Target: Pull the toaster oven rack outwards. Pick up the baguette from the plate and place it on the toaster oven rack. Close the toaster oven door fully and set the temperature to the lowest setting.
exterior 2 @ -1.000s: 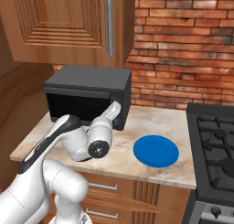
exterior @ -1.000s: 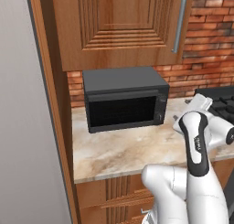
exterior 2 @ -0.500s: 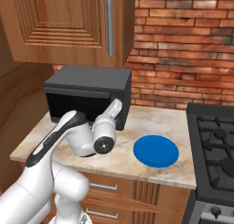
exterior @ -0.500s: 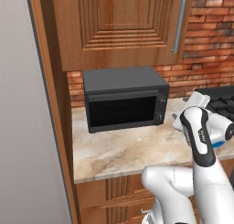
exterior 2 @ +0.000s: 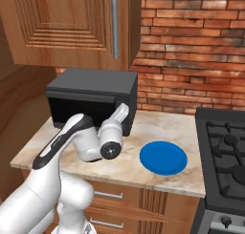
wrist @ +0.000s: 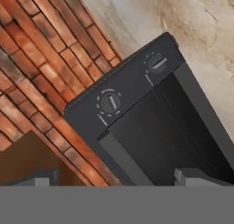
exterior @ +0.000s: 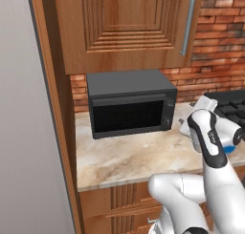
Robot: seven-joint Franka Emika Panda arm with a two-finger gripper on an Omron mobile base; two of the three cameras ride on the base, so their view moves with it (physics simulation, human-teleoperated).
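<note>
Gripper [exterior 2: 122, 111] swung nearer toaster oven [exterior: 129, 109]; toaster oven door [exterior: 128, 116] closed.

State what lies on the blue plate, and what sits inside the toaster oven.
The plate is bare: no bread on it. The oven door is shut, and its dark window hides whatever is inside.

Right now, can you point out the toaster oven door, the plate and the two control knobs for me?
toaster oven door [exterior: 128, 116], left base view, middle of its dark window.
plate [exterior 2: 163, 157], right base view, centre of the blue disc.
upper knob [wrist: 110, 103], hand view, knob face.
lower knob [wrist: 156, 64], hand view, knob face.
</note>
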